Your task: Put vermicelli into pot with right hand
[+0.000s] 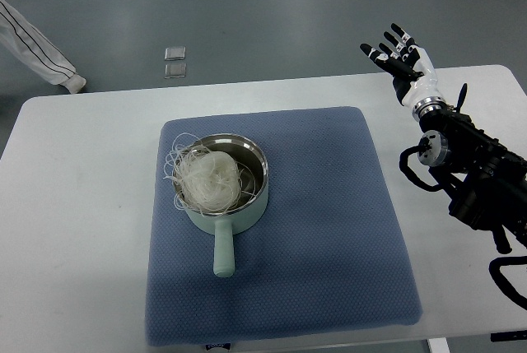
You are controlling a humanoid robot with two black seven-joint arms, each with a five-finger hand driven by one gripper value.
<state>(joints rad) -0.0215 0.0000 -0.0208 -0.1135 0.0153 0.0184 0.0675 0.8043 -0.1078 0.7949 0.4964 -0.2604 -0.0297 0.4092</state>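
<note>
Looking at my feed, the pale green pot (pixel 224 197) sits on the blue mat (pixel 329 229) with its handle pointing toward me, and the vermicelli (pixel 207 176) is piled inside, strands spilling over the left rim. Farther back, my right hand (pixel 402 61) hangs over the white table's (pixel 82 205) far edge, fingers spread wide, holding nothing.

One pot (pixel 224 197), one vermicelli nest (pixel 207 176), one mat (pixel 329 221), one hand (pixel 401 58)

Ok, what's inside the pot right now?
A white nest of vermicelli sits in the pot, filling its left side, with loose strands draped over the left rim. Bare metal shows on the right. The pot's bottom beneath the vermicelli is covered.
</note>
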